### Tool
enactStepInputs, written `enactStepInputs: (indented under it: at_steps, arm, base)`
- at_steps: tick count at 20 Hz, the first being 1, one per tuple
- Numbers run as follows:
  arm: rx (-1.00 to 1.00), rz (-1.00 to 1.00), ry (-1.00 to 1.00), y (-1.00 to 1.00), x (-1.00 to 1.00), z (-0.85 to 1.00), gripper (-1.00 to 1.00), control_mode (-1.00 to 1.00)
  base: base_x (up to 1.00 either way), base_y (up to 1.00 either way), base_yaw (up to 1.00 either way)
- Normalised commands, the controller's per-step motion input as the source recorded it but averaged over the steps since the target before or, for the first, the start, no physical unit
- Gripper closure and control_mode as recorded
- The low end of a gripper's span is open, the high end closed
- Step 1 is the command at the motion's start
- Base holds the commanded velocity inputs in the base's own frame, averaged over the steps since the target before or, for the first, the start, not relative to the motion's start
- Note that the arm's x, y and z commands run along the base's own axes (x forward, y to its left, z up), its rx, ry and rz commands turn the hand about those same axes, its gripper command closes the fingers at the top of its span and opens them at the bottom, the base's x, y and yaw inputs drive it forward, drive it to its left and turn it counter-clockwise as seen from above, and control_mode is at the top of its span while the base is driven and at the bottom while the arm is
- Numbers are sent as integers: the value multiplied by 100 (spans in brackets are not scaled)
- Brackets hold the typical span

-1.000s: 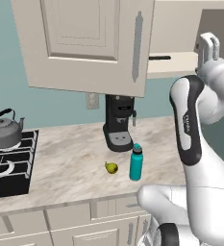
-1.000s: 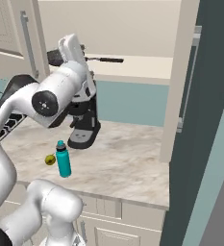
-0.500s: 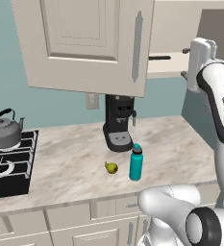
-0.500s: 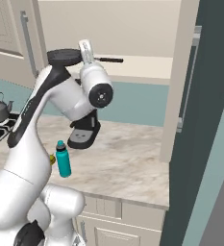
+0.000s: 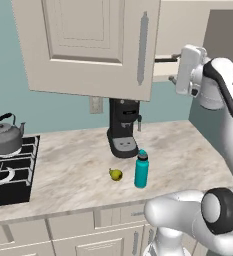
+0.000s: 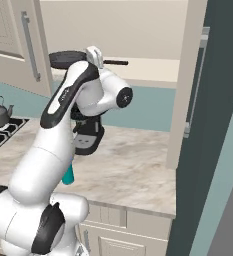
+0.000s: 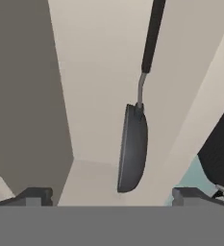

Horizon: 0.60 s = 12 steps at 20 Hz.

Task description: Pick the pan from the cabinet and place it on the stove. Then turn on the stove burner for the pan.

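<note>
one pan (image 7: 131, 153) is what i'm after, and it sits on the shelf inside the open cabinet (image 5: 90, 45), well above the counter (image 5: 83, 170). i judge it rigid and fairly heavy for its size, with most of the weight in the round dark body and little in the long thin handle (image 7: 152, 36). a grab far out on that handle would let the body sag and twist, so i'd take the handle close to where it meets the body, squarely across its width. the coating looks smooth, so i expect some slip.

my gripper (image 7: 112, 194) is spread wide with nothing between the fingers, raised to shelf height and pointed into the cabinet.

the hand view gives me the pan edge-on, rolled with the hand, with the handle running away from the body and both fingertips flanking it below. the right base view shows the pan's dark body by the wrist and the handle poking out past it. the left base view adds the stove (image 5: 8, 175), off to the left, with a kettle (image 5: 5, 139) on a back burner.
</note>
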Motion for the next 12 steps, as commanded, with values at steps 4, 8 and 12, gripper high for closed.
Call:
enactStepInputs:
  at_steps: [4,8,12]
  arm:
    - [2,21,1,43,31,-3,-100,-100]
    - [0,19,0,66,0,0,-100,-100]
    - [0,16,0,71,0,0,-100,-100]
  base:
    - [0,0,0]
    - [0,0,0]
    - [0,0,0]
